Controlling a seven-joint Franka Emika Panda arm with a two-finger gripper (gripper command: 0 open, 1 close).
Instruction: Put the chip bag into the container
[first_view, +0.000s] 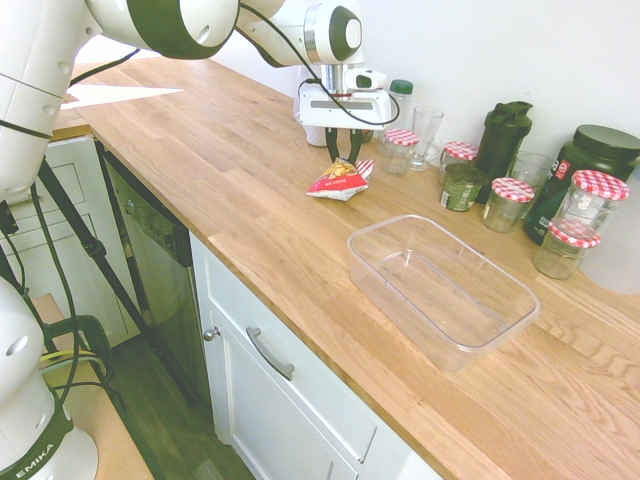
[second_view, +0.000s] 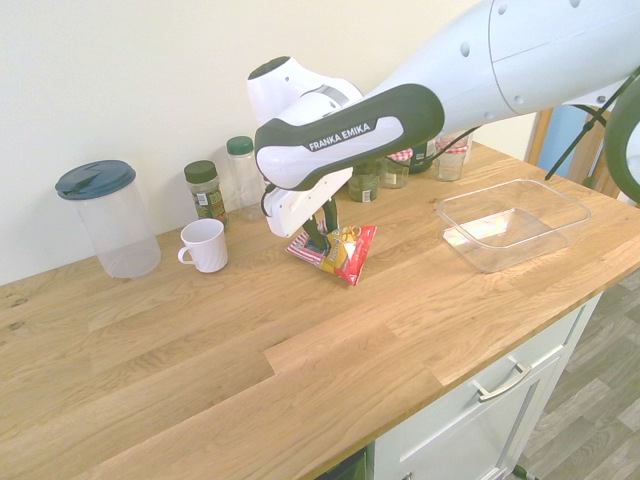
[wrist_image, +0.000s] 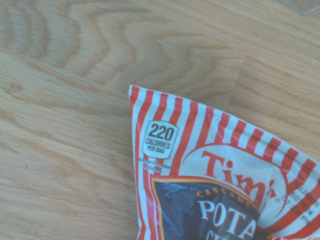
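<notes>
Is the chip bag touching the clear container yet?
Apart. In the first exterior view the chip bag lies on bare wood under the gripper, with open countertop between it and the container; the second exterior view shows the same gap.

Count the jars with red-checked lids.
5 jars along the wall: one nearest the chip bag, then one, one, and two at the far end. More may be hidden.

bare counter (first_view: 250, 190) between bag and tub | jars (first_view: 512, 203) (wall side) block
</notes>
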